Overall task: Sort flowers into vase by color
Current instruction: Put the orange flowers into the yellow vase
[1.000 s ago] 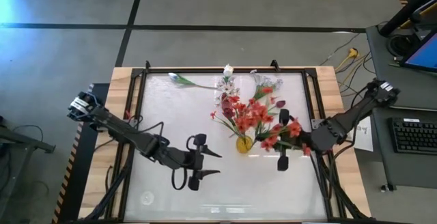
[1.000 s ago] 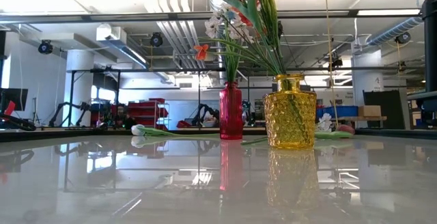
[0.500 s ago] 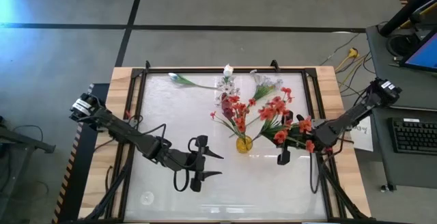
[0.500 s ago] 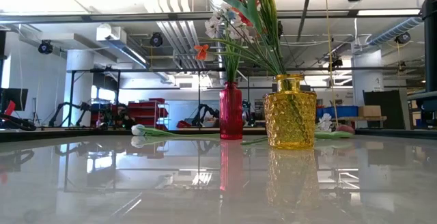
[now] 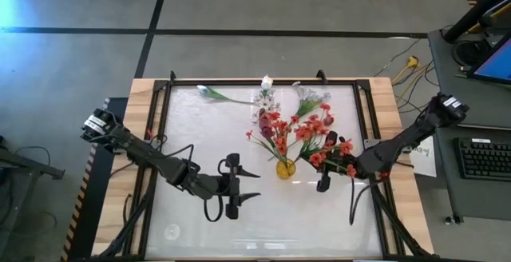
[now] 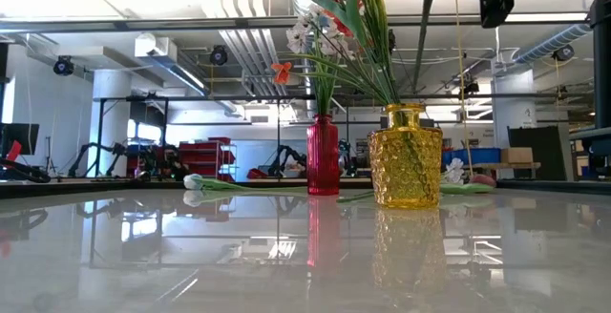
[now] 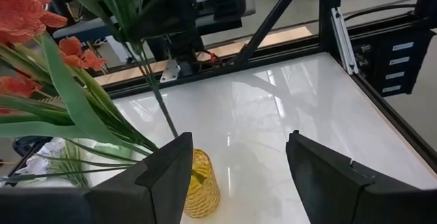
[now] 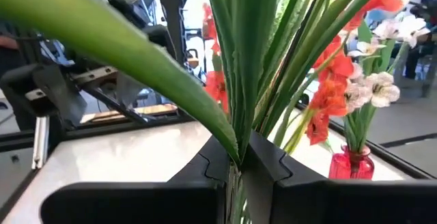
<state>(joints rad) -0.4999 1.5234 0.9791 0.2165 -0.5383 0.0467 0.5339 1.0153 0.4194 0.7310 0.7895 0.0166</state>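
White and glossy, the counter (image 5: pixel 200 126) carries a yellow vase (image 6: pixel 406 156) near its centre and a red vase (image 6: pixel 323 155) toward the far edge; red-orange blossom clusters (image 5: pixel 289 131) stand in the yellow one, small white blossom sprays (image 8: pixel 382 87) in the red. A white tulip (image 5: pixel 209 93) lies flat near the far edge, not yet sorted. The right gripper (image 8: pixel 239 157), raised just right of the yellow vase, has its fingers (image 8: pixel 205 166) pinched narrowly on a red-orange flower stem (image 8: pixel 235 80), leaves uppermost, presumably so the stem's end can drop into the matching vase. The left gripper (image 7: pixel 235 166) waits nearer the front edge, fingers wide and empty.
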